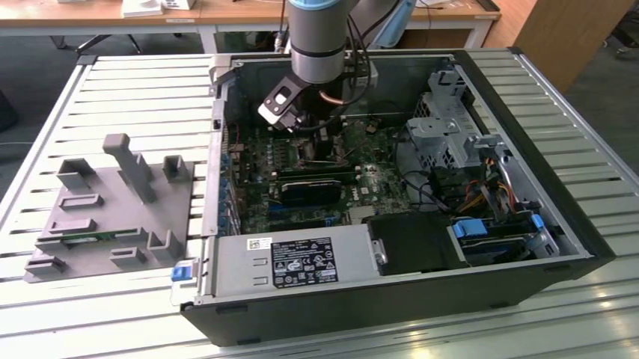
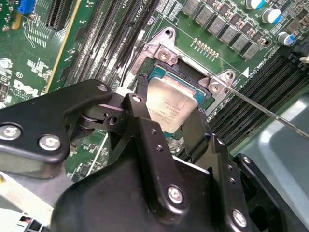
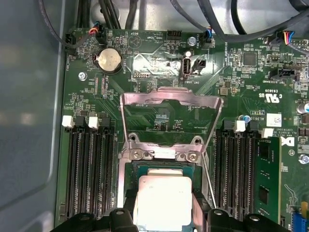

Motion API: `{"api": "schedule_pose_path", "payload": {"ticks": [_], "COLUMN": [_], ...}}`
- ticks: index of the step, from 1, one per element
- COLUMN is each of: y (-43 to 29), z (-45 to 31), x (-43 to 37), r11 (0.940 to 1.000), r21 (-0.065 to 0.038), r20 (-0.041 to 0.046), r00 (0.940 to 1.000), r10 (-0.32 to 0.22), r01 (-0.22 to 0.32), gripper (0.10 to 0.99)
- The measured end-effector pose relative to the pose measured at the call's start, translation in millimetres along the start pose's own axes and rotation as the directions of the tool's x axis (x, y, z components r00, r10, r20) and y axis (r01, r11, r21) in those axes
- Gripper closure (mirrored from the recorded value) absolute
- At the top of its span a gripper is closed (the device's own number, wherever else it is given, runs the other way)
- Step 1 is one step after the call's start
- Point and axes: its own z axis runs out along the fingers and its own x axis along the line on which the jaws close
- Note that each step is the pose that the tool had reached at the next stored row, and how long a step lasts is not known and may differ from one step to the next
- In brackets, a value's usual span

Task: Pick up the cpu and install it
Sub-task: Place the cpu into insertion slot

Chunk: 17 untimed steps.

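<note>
Attention goes to the middle of the open computer case (image 1: 399, 307) on the slatted bench (image 1: 130, 90), where the arm reaches down over the motherboard (image 3: 241, 72). The hand (image 2: 170, 104) has its two black fingers (image 2: 137, 108) drawn in against opposite edges of the cpu (image 2: 169, 108), pinching it. The chip therefore lies right between them, directly beneath the wrist, silver top facing up. It sits squarely over the socket (image 3: 145, 170), its edges running parallel to the socket's sides with no twist that I can make out. From where I stand I cannot tell whether it already rests in the socket or hangs just above it. The load plate (image 3: 171, 93) is swung up and away, and the thin lever (image 2: 260, 107) juts out to one side, both apart from the chip
</note>
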Motion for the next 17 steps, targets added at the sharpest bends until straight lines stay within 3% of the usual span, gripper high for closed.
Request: {"api": "schedule_pose_path", "payload": {"ticks": [11, 13, 14, 17], "y": [0.0, 0.0, 0.0, -0.1], "z": [2.0, 2.2, 2.2, 2.0], "x": [0.5, 0.5, 0.5, 0.4], "r11": [1.0, 1.0, 1.0, 1.0], "r21": [0.0, -0.001, 0.0, 0.0], "r20": [-0.0004, -0.0007, -0.0006, 0.0002], "r00": [1.0, 1.0, 1.0, 1.0], "r10": [0.0, 0.0, 0.0, 0.0], "r01": [0.0, 0.0, 0.0, 0.0], "gripper": [0.553, 0.541, 0.478, 0.478]}}
